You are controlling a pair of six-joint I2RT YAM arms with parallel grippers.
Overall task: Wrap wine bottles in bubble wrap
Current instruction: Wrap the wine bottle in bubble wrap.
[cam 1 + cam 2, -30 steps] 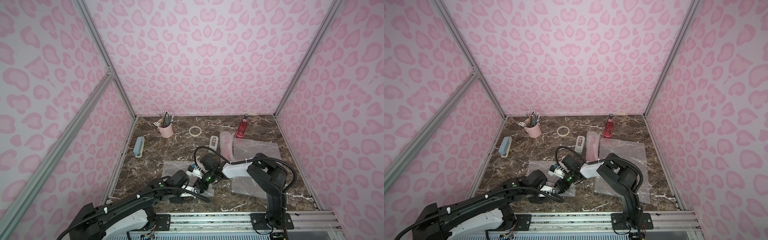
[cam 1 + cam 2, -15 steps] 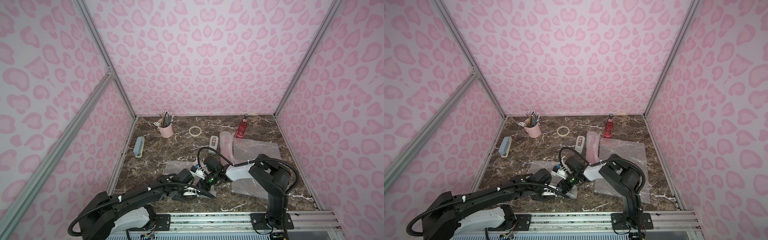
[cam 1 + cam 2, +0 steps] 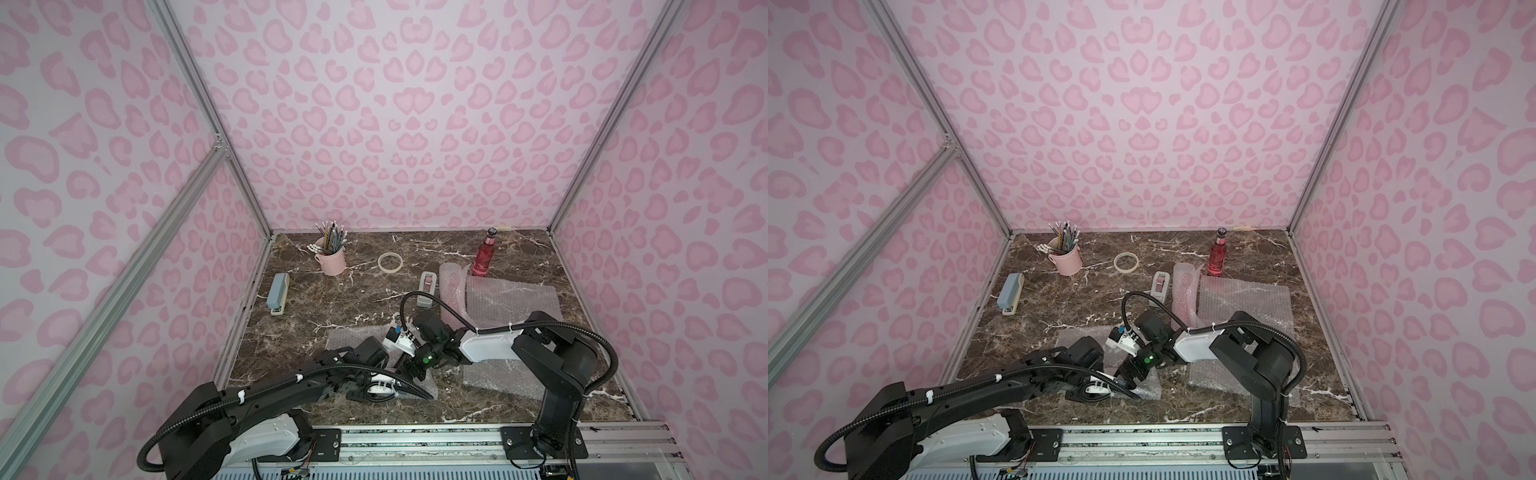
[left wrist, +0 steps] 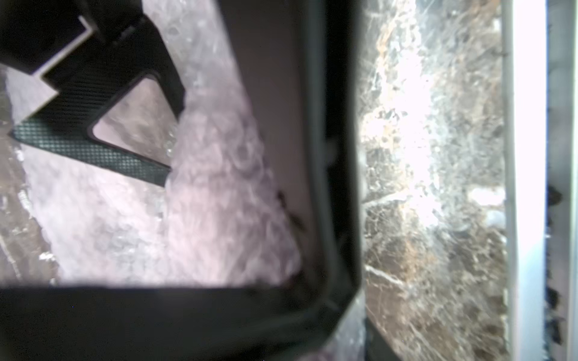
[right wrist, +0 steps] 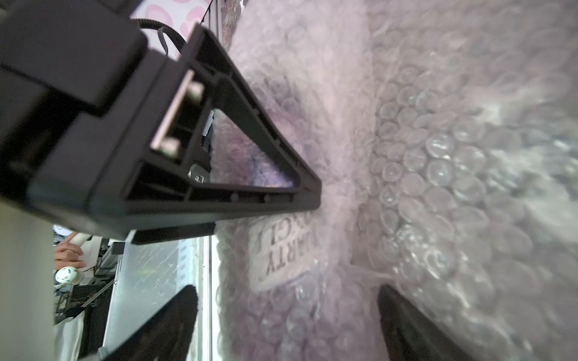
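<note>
Wrapping step: my right gripper, jaws spread, straddles the white-labelled wine bottle, which lies under bubble wrap at the near centre of the tabletop; I cannot tell the left gripper's state; next, I judge, pinch the loose edge and finish rolling.

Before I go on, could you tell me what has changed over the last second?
The left gripper closed on the wrapped bottle; the right gripper opened and let it go. The red bottle, cup and tape roll stayed put.
</note>
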